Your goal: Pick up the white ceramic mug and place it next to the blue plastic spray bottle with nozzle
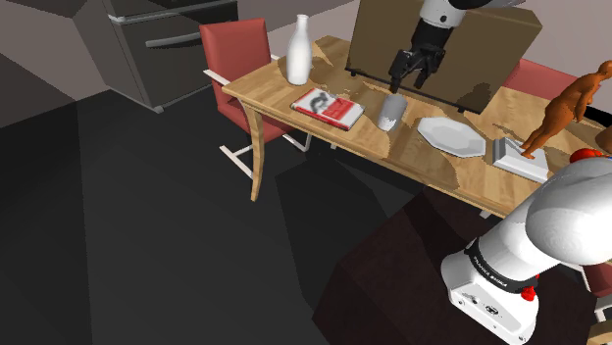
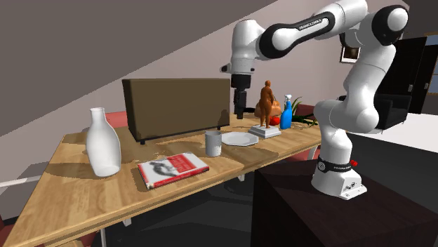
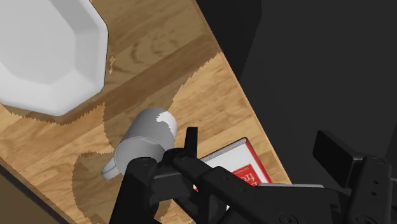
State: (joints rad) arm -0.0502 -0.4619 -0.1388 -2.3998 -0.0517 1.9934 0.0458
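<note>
one plain pale-grey mug [image 2: 213,143] stands upright on the wooden table [image 2: 84,203].

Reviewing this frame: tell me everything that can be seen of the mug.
The mug is a plain, pale grey-white cylinder with no print; its material does not show. A small handle juts from its side in the wrist view. It stands upright on the wooden table, between the red book and the white plate, touching neither. The hand hangs above it, open and clear of it, and the mug is not between its fingers.
</note>
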